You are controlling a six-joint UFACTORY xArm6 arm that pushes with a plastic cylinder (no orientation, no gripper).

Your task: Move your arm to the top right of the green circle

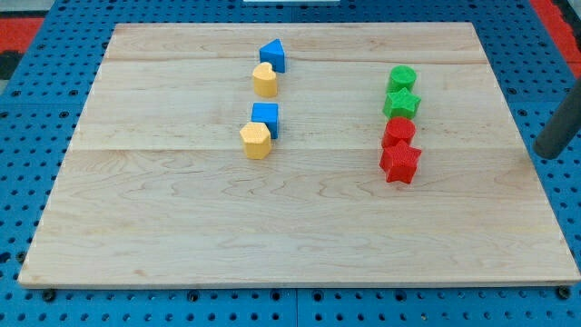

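The green circle [402,77] sits on the wooden board [182,209] at the view's upper right, at the top of a column of blocks. A green star [401,102] touches it just below. My rod enters from the view's right edge, and my tip [547,154] rests off the board's right edge, far to the right of and lower than the green circle. It touches no block.
Below the green star lie a red circle [398,133] and a red star [399,163]. Left of centre are a blue triangle [272,55], a yellow heart-like block [264,81], a blue cube [266,116] and a yellow hexagon [256,140].
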